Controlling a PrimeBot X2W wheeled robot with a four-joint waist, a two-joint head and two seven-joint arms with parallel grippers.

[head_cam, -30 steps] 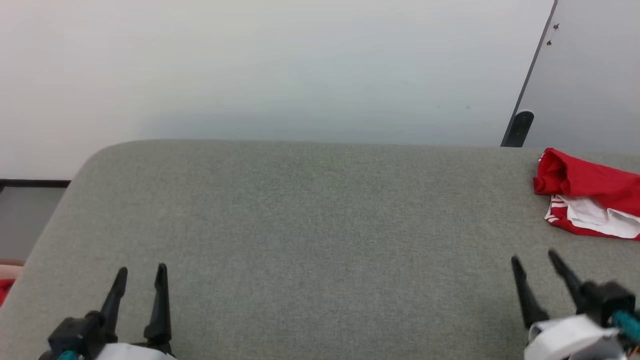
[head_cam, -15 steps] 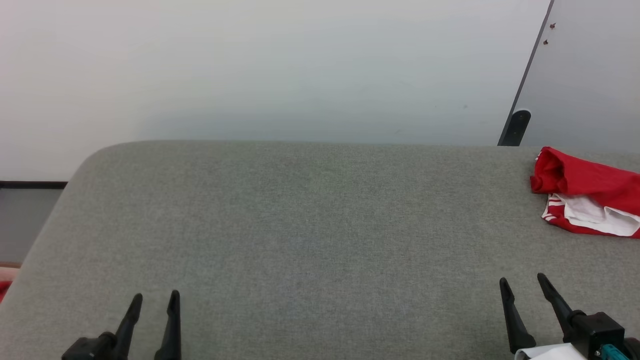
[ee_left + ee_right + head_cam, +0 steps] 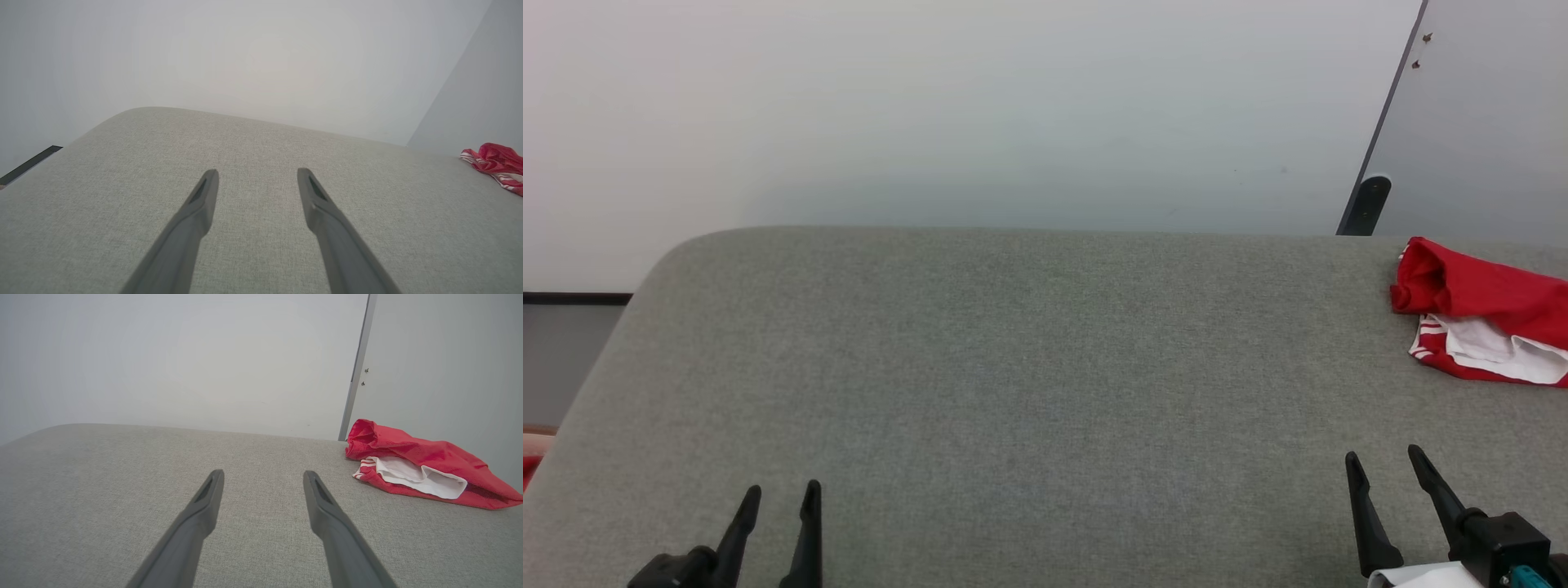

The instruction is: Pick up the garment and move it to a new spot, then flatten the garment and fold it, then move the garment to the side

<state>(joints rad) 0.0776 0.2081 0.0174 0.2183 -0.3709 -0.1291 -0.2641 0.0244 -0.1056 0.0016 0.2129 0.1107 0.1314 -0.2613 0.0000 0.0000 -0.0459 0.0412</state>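
Fabric in a grey-green weave covers the counter [image 3: 1013, 351], whose far left corner is rounded. The garment [image 3: 1474, 310] lies bunched at the counter's far right, close to the back edge and cut off by the right border of the head view. It is a red heap folded over a white panel, with red-and-white striped trim showing at its near left corner.

The left pincer [image 3: 783, 488] sits at the lower left of the head view, its two dark fingers spread wide and pointing toward the back edge, holding nothing; in its own wrist view, bare weave fills the gap between them. The right pincer [image 3: 1383, 454] sits at the lower right, likewise wide and empty, its fingers leaning slightly left. It is on the near side of the garment and apart from it — in the right wrist view the red heap lies ahead and to the right of the fingers. Most of the counter lies between the left pincer and the garment. Neither pincer's fingertips touch the fabric.

Behind the counter stands a pale wall [image 3: 931, 114]. A grey panel [image 3: 1494, 122] with a dark edge slants across the upper right, with a dark rounded fitting [image 3: 1368, 204] at its foot.
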